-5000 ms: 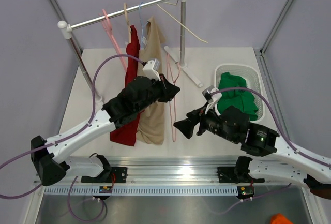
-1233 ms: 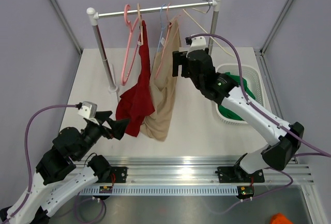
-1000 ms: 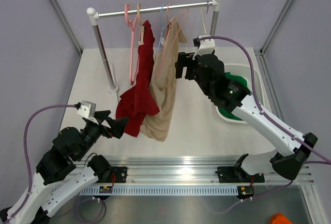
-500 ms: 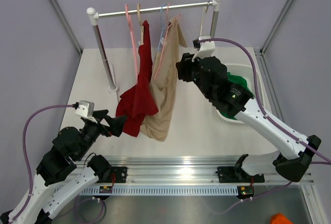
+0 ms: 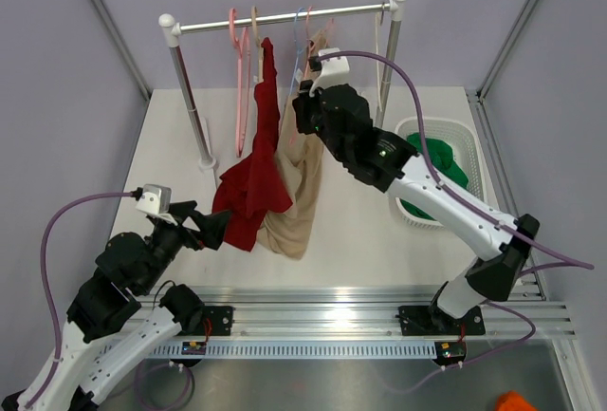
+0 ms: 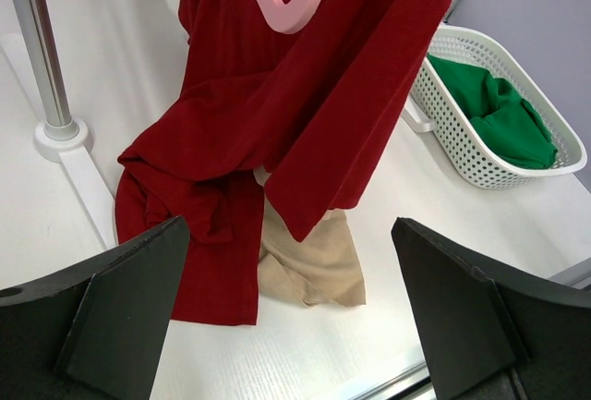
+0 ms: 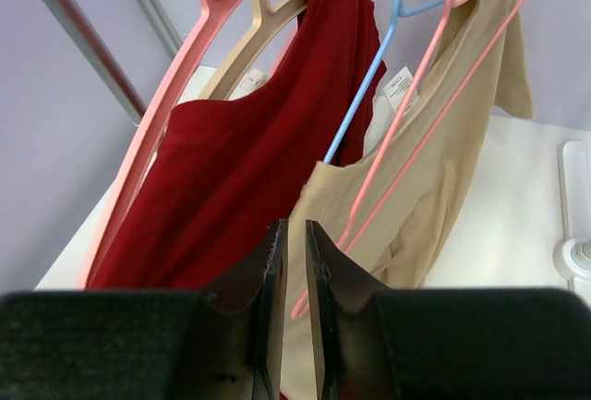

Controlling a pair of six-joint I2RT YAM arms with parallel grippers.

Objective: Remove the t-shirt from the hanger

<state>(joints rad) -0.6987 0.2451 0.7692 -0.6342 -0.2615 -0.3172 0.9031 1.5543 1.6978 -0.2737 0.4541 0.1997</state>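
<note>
A beige t-shirt (image 5: 296, 193) (image 7: 434, 197) hangs from the rail (image 5: 285, 17), with a blue hanger (image 7: 369, 95) and a thin pink hanger (image 7: 434, 114) at its collar. Beside it a red t-shirt (image 5: 251, 183) (image 6: 305, 95) hangs on a pale hanger (image 7: 249, 40). Both hems lie on the table. My right gripper (image 5: 302, 112) (image 7: 295, 226) is up at the beige shirt's shoulder, its jaws closed to a narrow slit with nothing in it. My left gripper (image 5: 218, 224) (image 6: 286, 234) stands wide open, low, short of the red shirt.
A white basket (image 5: 469, 145) (image 6: 443, 141) holding green cloth (image 5: 436, 159) stands at the right. An empty pink hanger (image 5: 242, 88) hangs on the rail's left part. The rack's left post and foot (image 6: 55, 132) stand left of the shirts.
My right arm has swung left, from the right of the beige t-shirt to its top. Its jaws have closed from wide to a slit. The left arm has moved left.
</note>
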